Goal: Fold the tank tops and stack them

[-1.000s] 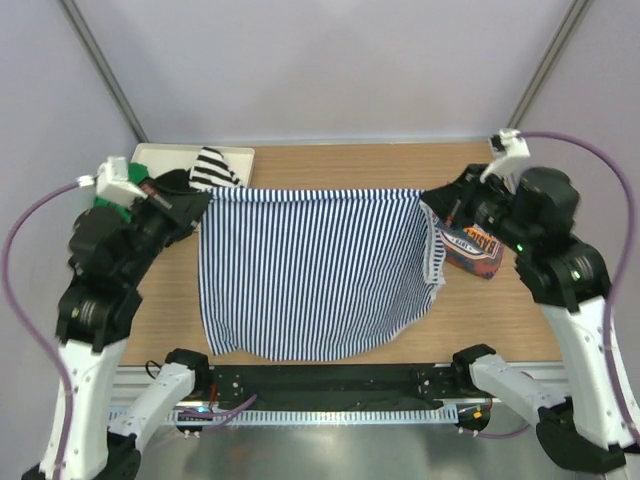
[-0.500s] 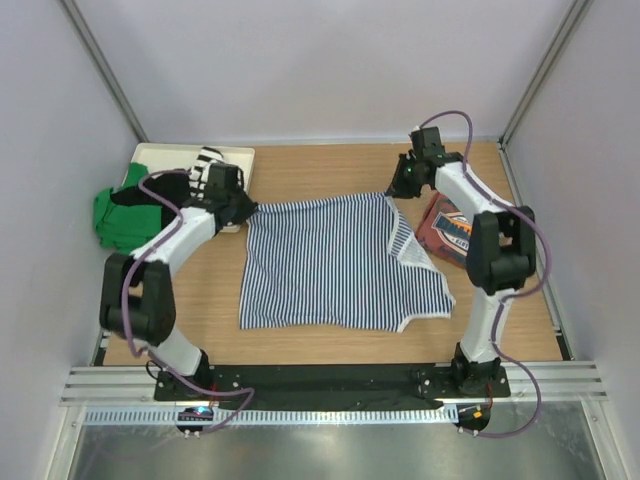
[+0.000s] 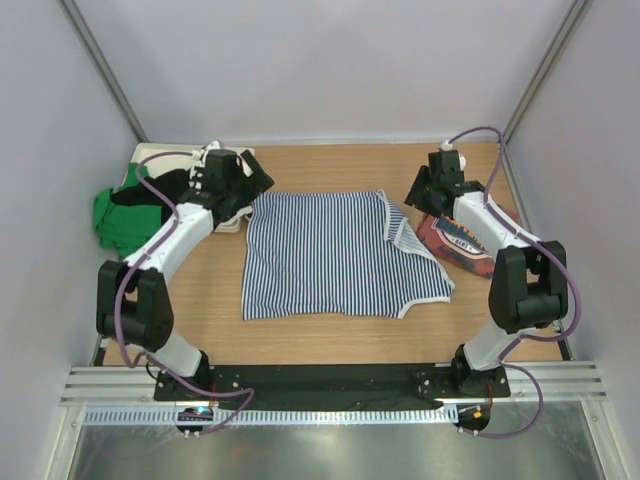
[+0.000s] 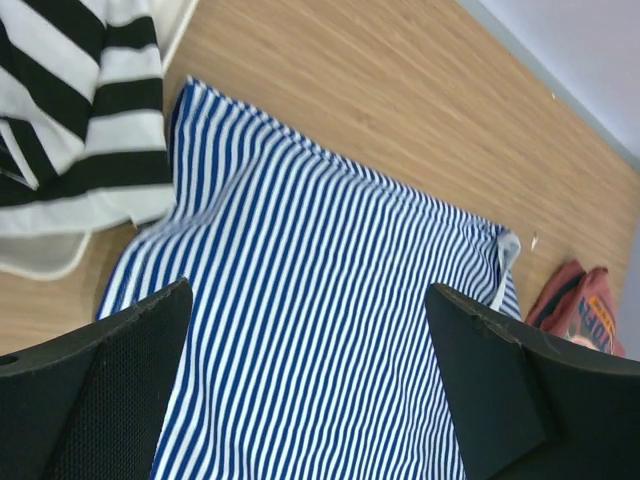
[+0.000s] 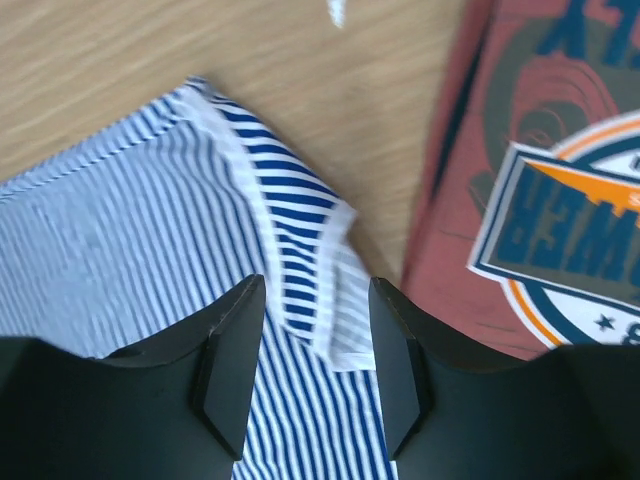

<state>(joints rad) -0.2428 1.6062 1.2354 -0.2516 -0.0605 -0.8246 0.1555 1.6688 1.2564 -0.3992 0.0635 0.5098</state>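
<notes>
The navy-and-white striped tank top (image 3: 335,255) lies spread flat on the wooden table, with one strap end folded over at its right far corner (image 5: 330,290). My left gripper (image 3: 248,190) (image 4: 308,290) hovers wide open over the top's far left corner, nothing between its fingers. Over the far right corner my right gripper (image 3: 415,195) (image 5: 315,290) is open, jaws apart above the strap end and not pinching it. The brick-red tank top (image 3: 460,235) (image 5: 560,190), folded with its round logo up, lies just right of the striped one.
A pile of other tops sits at the far left: green cloth (image 3: 115,215), black cloth, and a wide black-and-white striped piece (image 4: 80,120) on a white tray (image 3: 150,155). Grey walls and frame posts enclose the table.
A second ago both grippers held the striped top stretched between them. It has been laid flat on the table, and both grippers have opened and let go of its far corners.
</notes>
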